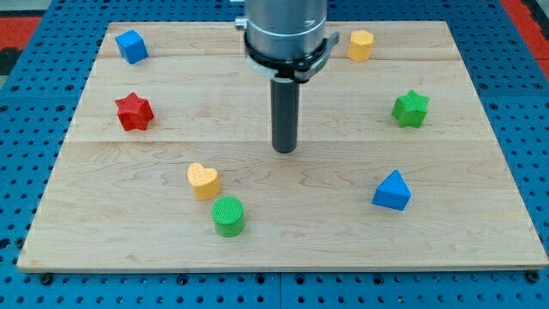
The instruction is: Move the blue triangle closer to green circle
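Observation:
The blue triangle [392, 190] lies at the view's lower right of the wooden board [283, 249]. The green circle [229, 215] stands at the lower middle-left, far to the left of the triangle. My tip [285, 150] rests near the board's middle, above and between the two blocks and touching neither. It is up and to the left of the blue triangle and up and to the right of the green circle.
A yellow heart [204, 181] sits just up-left of the green circle. A red star [134, 112] is at the left, a blue cube [131, 46] at the top left, a yellow hexagon [361, 45] at the top right, a green star [411, 109] at the right.

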Controlling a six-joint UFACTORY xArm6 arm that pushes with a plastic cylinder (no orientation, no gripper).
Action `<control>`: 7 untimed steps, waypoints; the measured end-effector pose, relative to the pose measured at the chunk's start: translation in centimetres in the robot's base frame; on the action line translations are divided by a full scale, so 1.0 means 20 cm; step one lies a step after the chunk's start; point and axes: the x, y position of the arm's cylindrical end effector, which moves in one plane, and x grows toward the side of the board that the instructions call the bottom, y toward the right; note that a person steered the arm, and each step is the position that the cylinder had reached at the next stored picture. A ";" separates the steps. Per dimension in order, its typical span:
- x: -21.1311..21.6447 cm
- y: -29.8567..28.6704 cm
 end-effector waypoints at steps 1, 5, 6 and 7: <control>-0.07 0.04; 0.43 0.71; 0.42 0.19; 0.36 -0.11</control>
